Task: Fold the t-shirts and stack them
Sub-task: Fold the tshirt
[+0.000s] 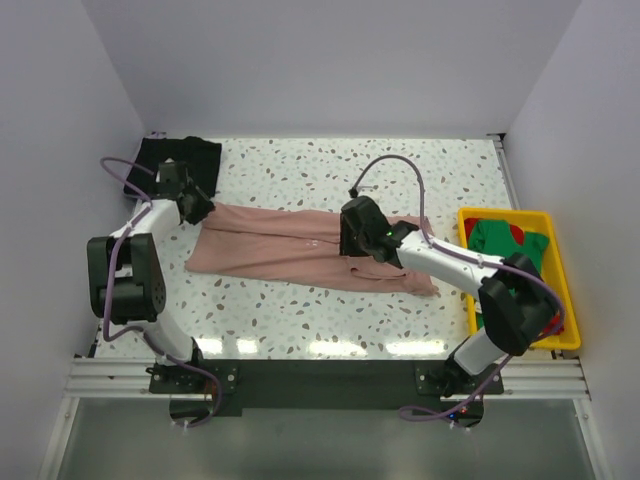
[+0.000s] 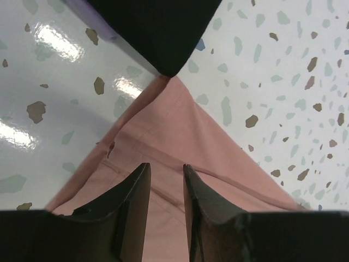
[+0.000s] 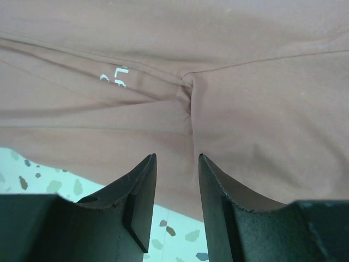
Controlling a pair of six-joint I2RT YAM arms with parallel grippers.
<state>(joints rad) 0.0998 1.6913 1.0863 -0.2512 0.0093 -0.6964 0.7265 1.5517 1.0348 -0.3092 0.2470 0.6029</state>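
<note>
Bright overhead light; glare on the table point(image 2: 52, 41) (sharp focus).

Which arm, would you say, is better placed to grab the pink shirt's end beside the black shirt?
Left, likely: the left gripper hangs over that end of the pink shirt; the right gripper is mid-shirt.

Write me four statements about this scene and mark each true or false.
1. The dusty-pink cloth t-shirt lies on the speckled table. True.
2. The plain black cloth t-shirt lies in the yellow plastic bin. False: it lies at the table's far left corner.
3. The right arm's fingers stand apart over the pink t-shirt. True.
4. The yellow bin is empty. False: a green t-shirt lies in it.
</note>
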